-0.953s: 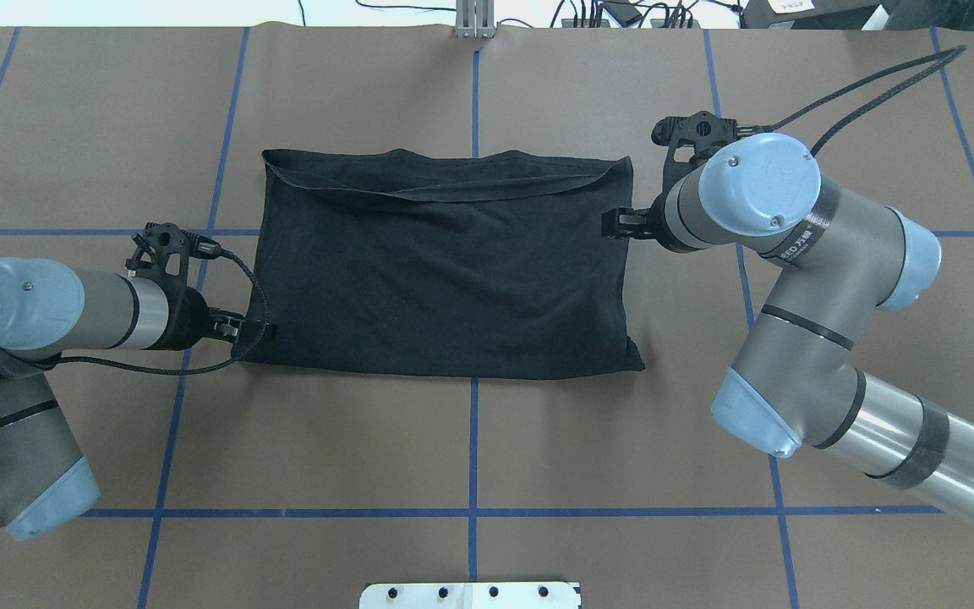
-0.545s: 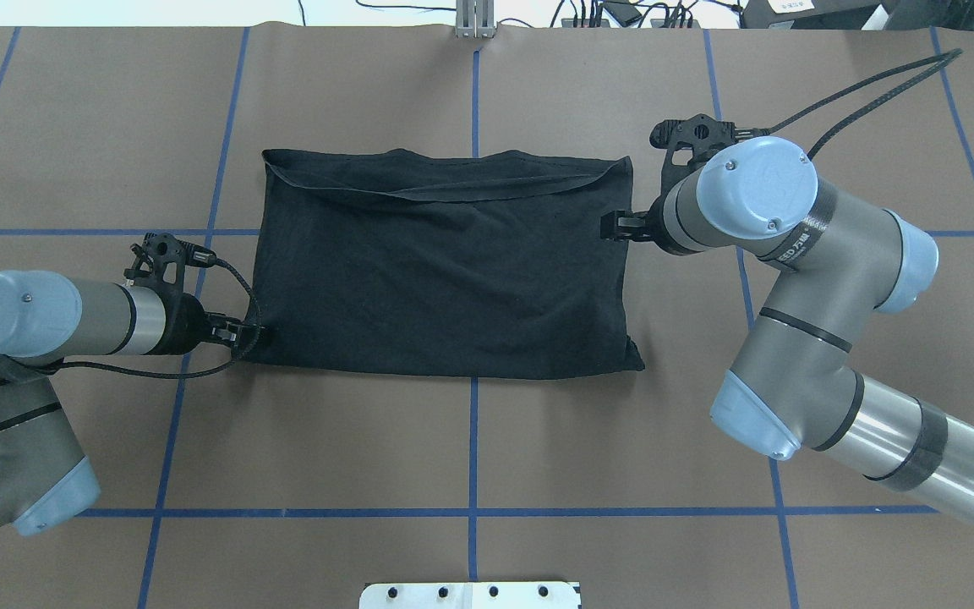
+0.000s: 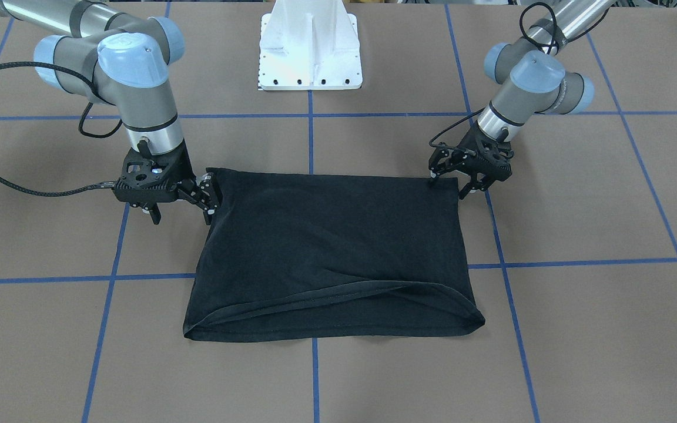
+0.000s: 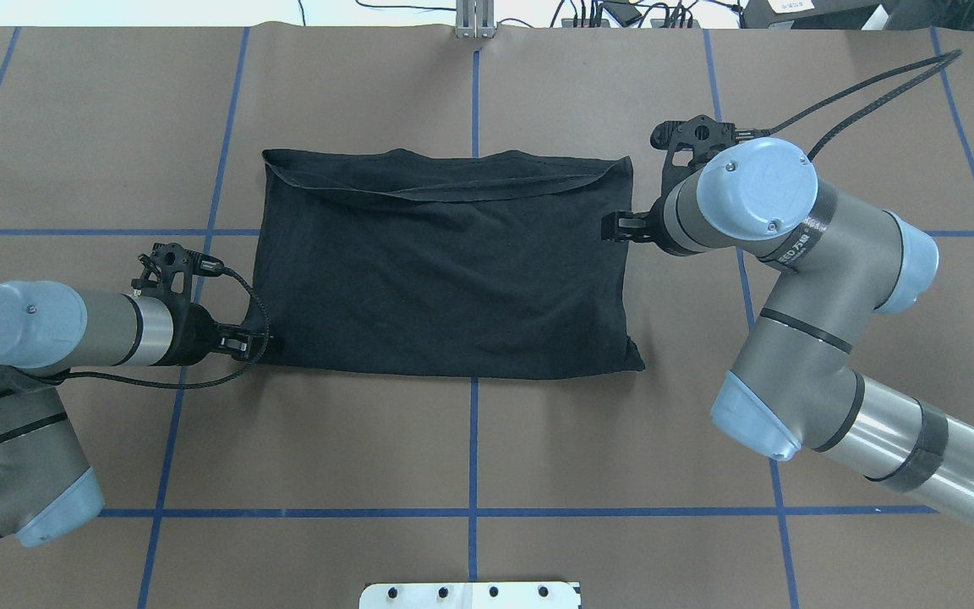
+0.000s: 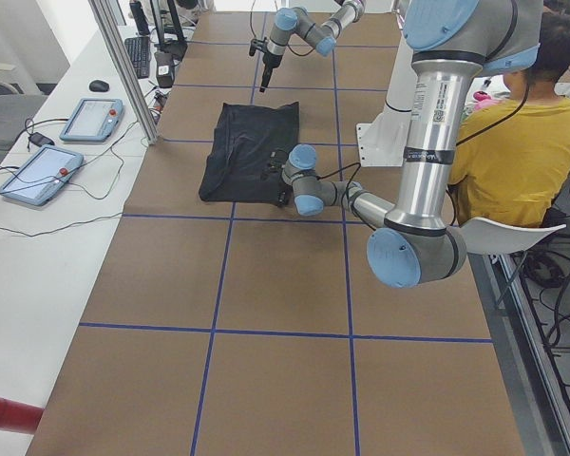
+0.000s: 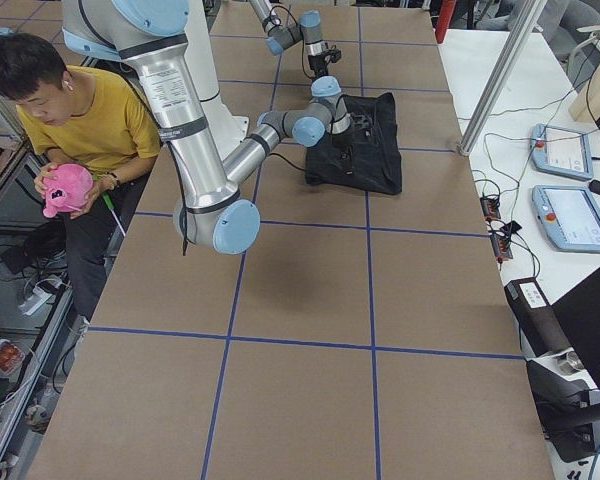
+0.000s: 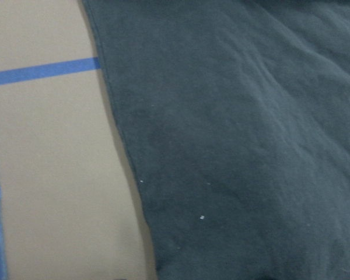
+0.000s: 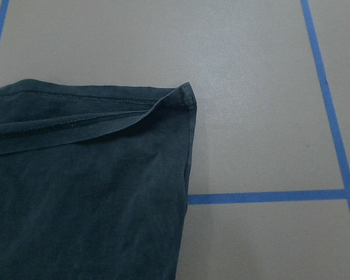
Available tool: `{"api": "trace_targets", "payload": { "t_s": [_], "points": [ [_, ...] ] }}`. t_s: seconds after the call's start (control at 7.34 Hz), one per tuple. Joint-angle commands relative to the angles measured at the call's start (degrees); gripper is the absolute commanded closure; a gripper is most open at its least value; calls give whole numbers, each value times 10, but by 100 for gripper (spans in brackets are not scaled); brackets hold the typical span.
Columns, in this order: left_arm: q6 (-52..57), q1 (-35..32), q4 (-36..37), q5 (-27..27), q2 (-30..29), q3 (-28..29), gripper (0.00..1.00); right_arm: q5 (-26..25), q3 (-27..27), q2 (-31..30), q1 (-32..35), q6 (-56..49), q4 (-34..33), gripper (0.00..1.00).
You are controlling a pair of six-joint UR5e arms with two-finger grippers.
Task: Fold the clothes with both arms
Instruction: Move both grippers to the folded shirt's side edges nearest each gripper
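Black T-shirt (image 4: 445,271) lies folded, print hidden; jaws of right gripper (image 3: 210,200) wide open

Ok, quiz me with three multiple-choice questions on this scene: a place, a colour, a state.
1. Where is the left end effector?
A) at the T-shirt's near left corner
B) over its middle
C) at its far right corner
2. What colour are the tape lines on the table?
A) red
B) yellow
C) blue
3. How does the T-shirt lie?
A) hanging from an arm
B) folded into a flat rectangle
C) crumpled in a heap
Answers: 1 A, the overhead view shows it at that corner; 2 C, the grid is blue; 3 B, it lies flat with straight edges.
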Motion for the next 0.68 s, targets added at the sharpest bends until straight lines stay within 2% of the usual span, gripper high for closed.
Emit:
{"api": "trace_targets", "payload": {
  "t_s": [0.0,0.27,0.41,0.54],
  "points": [
    [-20,11,1,0,2,-3,33,-1,0,-1,0,1,0,0],
    [-21,12,1,1,4,-7,43,-1,0,-1,0,1,0,0],
    [-21,12,2,1,5,-7,69,-1,0,0,0,2,0,0],
    [-22,12,1,4,10,-9,100,-1,1,1,-1,3,0,0]
  ]
}}
